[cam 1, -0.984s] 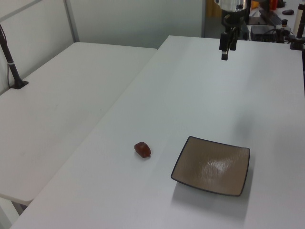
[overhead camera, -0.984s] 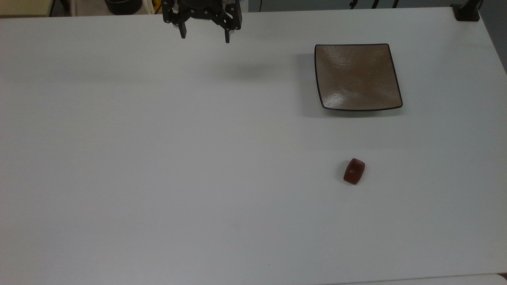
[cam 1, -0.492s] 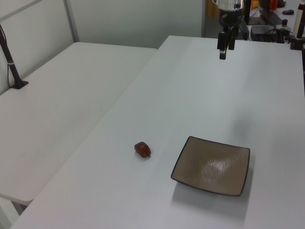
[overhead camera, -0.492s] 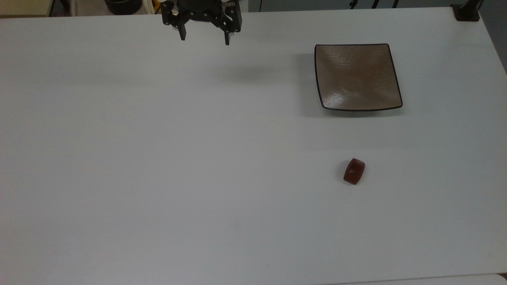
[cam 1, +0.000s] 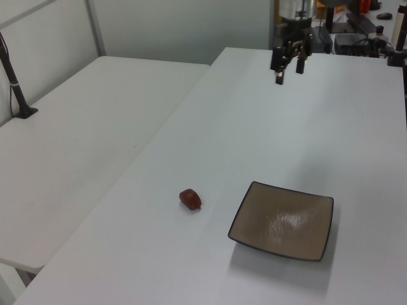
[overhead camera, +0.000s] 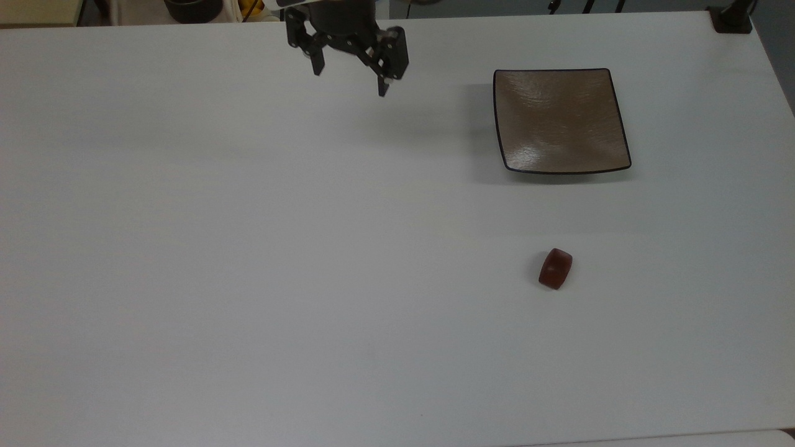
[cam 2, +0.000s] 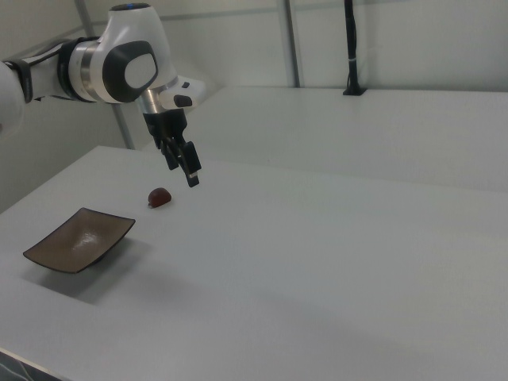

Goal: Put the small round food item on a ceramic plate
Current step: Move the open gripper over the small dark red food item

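The small round food item [overhead camera: 555, 268], a glossy reddish-brown lump, lies on the white table in front of the ceramic plate [overhead camera: 559, 121] in the top view. The plate is square, brownish-tan with a thin dark rim, and has nothing on it. My gripper [overhead camera: 351, 82] hangs open above the table's far edge, well to the top view's left of the plate, with nothing between its fingers. In the left view the gripper [cam 1: 288, 75] is far behind the food item [cam 1: 190, 199] and the plate [cam 1: 283, 220]. The right view shows the gripper [cam 2: 182, 173] in the air, the food item [cam 2: 160, 197] and the plate [cam 2: 78, 239].
A black post base [overhead camera: 733, 18] stands on the table's far right corner in the top view. A second white table [cam 1: 76, 140] adjoins on the left view's left, with a black pole [cam 1: 16, 89] on it. Equipment clutter [cam 1: 356, 32] sits beyond the far edge.
The gripper has shifted toward the top view's right and a little nearer, and its fingers have turned to a slanted line. Food item and plate have not moved.
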Motion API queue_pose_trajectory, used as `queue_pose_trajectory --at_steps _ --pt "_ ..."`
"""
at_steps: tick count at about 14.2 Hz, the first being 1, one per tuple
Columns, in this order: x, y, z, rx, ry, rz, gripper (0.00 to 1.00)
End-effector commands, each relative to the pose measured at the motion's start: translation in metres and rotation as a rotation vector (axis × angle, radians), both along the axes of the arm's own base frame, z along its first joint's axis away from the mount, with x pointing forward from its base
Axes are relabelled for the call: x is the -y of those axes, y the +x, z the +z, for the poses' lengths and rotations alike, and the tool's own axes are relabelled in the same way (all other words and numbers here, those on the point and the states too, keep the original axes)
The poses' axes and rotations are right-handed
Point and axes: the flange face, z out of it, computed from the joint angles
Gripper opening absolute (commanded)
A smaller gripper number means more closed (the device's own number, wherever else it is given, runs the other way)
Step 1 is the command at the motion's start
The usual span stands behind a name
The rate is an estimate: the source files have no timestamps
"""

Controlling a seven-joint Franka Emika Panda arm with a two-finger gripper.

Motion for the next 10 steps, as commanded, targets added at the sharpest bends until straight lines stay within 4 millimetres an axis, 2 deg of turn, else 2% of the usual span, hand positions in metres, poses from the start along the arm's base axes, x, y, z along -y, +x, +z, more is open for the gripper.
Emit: queue_pose_trajectory --at_steps 1,4,5,6,7,9,10 --pt "-0.035 0.024 -0.009 0.096 0.042 -0.145 1.00" --pt "-0.069 0.035 -0.030 0.134 0.056 -0.172 1.00" --pt "-0.088 0.045 -0.036 0.150 0.065 -0.167 1.00" --pt "-0.104 0.058 -0.055 0.140 0.064 -0.163 1.00" --pt "-0.114 0.074 -0.064 0.148 0.064 -0.180 1.00" --pt "-0.126 0.089 -0.078 0.151 0.069 -0.204 1.00" --pt "-0.140 0.097 -0.085 0.154 0.083 -0.203 1.00"
